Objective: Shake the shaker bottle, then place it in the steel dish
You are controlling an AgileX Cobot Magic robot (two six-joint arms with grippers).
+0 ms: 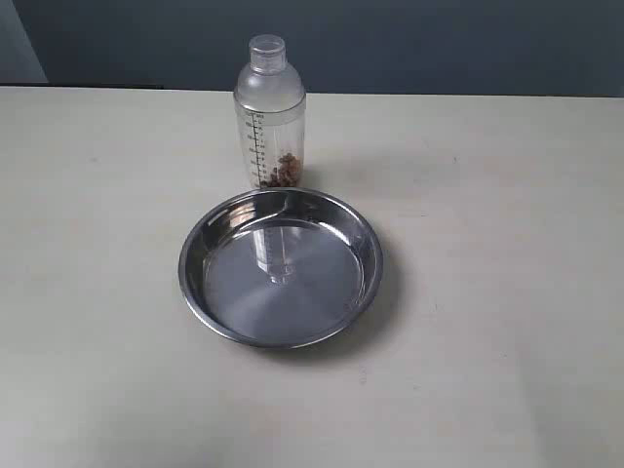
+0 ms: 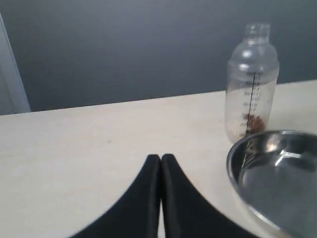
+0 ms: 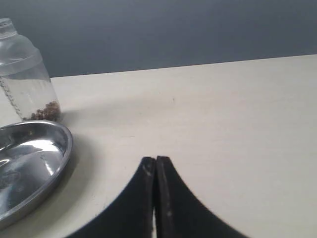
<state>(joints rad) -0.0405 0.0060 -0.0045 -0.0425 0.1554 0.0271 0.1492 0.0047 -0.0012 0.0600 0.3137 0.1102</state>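
Two pincers appear only in wrist views: left pincer (image 2: pixel 161 158) and right pincer (image 3: pixel 155 159), each pressed together, empty. Only the exterior view shows the whole steel dish (image 1: pixel 281 337), with the shaker bottle (image 1: pixel 270 117) upright just beyond its far rim on the counter (image 1: pixel 507 292).

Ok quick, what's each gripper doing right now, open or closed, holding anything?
Left gripper: closed, holding nothing.
Right gripper: closed, holding nothing.
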